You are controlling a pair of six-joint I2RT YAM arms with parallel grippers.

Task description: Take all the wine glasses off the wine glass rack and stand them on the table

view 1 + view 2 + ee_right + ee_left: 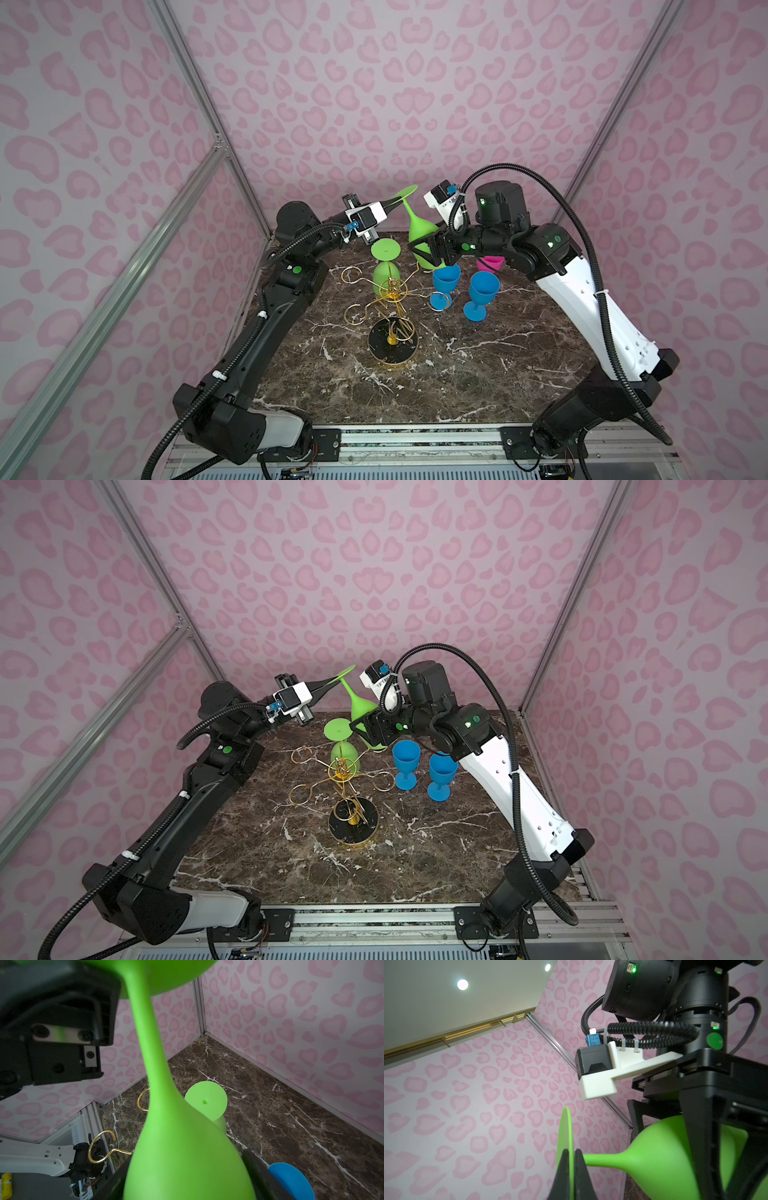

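- While both arms meet over the back of the surface [478,374], the wine glass [417,226] [360,706] is up in the air between them. It is tilted, with its flat foot high and its bowl low, mouth facing down.
- The left fingers [390,203] [564,1169] are clenched on the edge of the foot. The left wrist view shows one black tip pressed on each face of the thin green disc.
- The right fingers [434,249] [259,1169] grasp the bowl, one on each side of it. In the right wrist view the stem rises away from them toward the foot.
- The wine glass [654,1157] [176,1147] thus spans the two grips: foot at the left fingers, bowl in the right fingers, stem bare between them.
- The wine glass rack [399,353] [361,829] stands mid-surface, in front of the held glass. The bowl's rim comes close to one gold arm, and I cannot tell whether they touch.
- A second green glass [385,249] [337,729] hangs upside down on a rear hook, close to the left arm's wrist.
- Two blue glasses [446,278] [484,291] stand upright to the right of the rack. The nearer one's foot is just beside a hook loop.
- A pink cup [490,262] sits behind them, partly hidden by the right arm.
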